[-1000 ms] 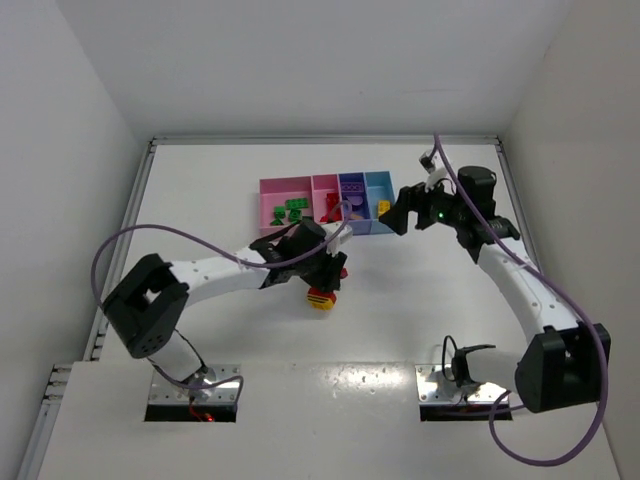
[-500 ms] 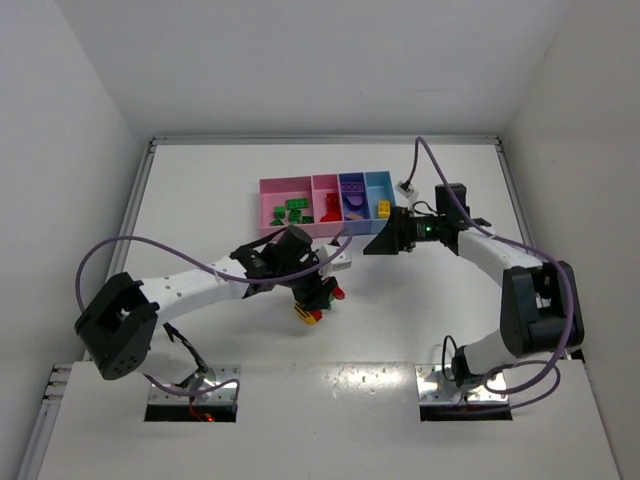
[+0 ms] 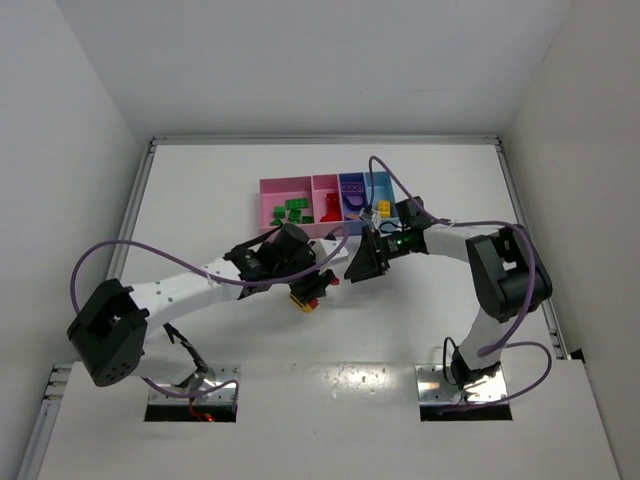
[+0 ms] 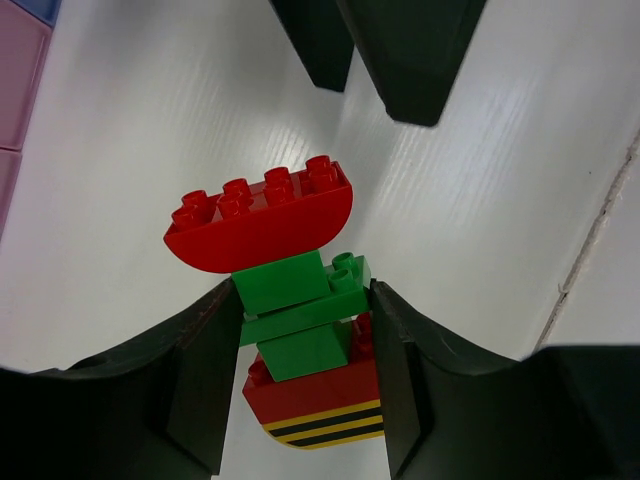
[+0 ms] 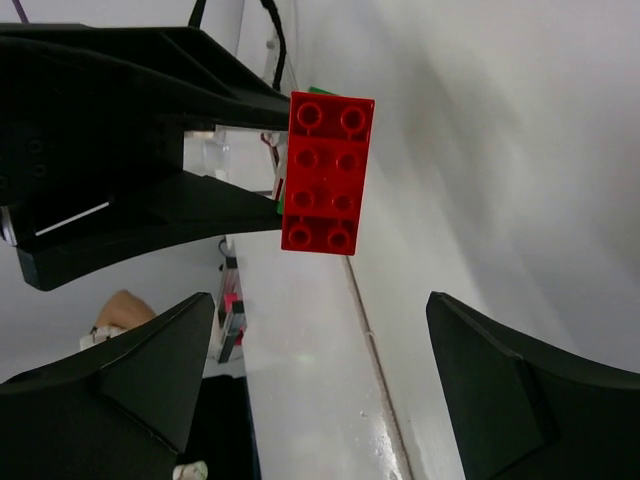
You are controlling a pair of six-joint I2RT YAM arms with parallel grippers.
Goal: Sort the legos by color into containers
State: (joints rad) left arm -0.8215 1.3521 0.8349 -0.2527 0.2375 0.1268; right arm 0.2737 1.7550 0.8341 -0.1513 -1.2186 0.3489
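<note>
I'm working over a plain white tabletop (image 3: 200,200). My left pincer (image 4: 303,300) is clamped on a multicolour clump of stacked plastic bricks (image 4: 295,300), its pads on the green middle pieces. My right pincer (image 5: 320,300) is spread wide with nothing in it, facing the clump from just beside it. Both are on the near side of the joined row of four shallow plastic bins (image 3: 285,181), the clump in front of the pink end.

The clump's long axis runs across the left fingertips. The red brick with yellow-and-black stripes (image 4: 320,405) sits away from the right pincer. The red curved brick (image 4: 260,215) leads, its studs turned toward the right pincer.

The row already holds green, red, purple and yellow pieces, one colour per bin. I see no loose bricks on the tabletop, so I judge this clump is what is left: pull it apart, then bin the reds and greens.
</note>
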